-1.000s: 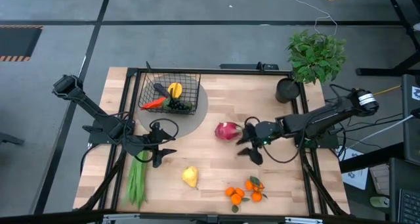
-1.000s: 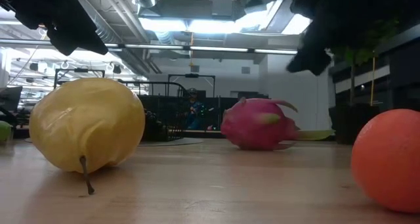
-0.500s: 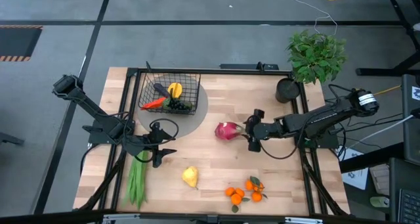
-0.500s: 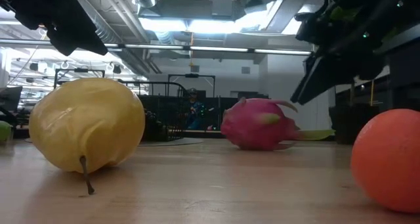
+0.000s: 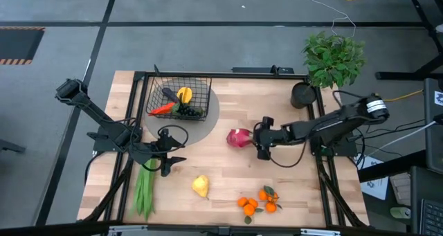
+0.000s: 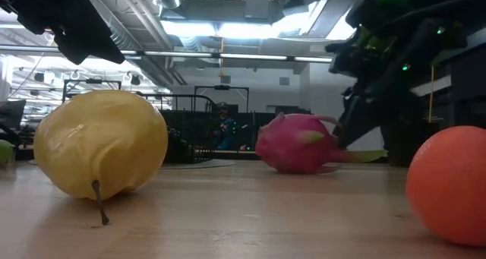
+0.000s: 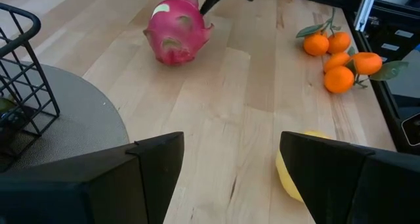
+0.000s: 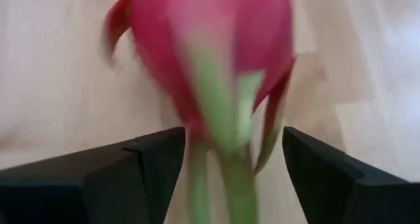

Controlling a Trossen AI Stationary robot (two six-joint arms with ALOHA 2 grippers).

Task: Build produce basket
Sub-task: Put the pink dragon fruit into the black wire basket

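The black wire basket [image 5: 178,97] stands at the far left on a grey round mat [image 5: 210,115], with a carrot, a yellow pepper and dark produce inside. The pink dragon fruit [image 5: 239,138] lies on its side mid-table. My right gripper [image 5: 257,142] is open just right of it, tipped down. Its fingers stand on either side of the fruit's green-leaved end [image 8: 226,112], apart from it. My left gripper [image 5: 177,155] waits open over the table's left half, with nothing between its fingers [image 7: 230,152]. Near the front lie a yellow pear [image 5: 200,186], oranges [image 5: 257,203] and green beans [image 5: 144,189].
A leafy plant [image 5: 333,58] in a dark round pot stands at the far right corner. A black frame rail [image 5: 228,75] runs around the table. Bare wood lies between the dragon fruit and the basket.
My right gripper has gone down and toward the table's back, up to the dragon fruit. It has rolled its wrist and tipped further down, and its fingers stay open. The dragon fruit has not moved.
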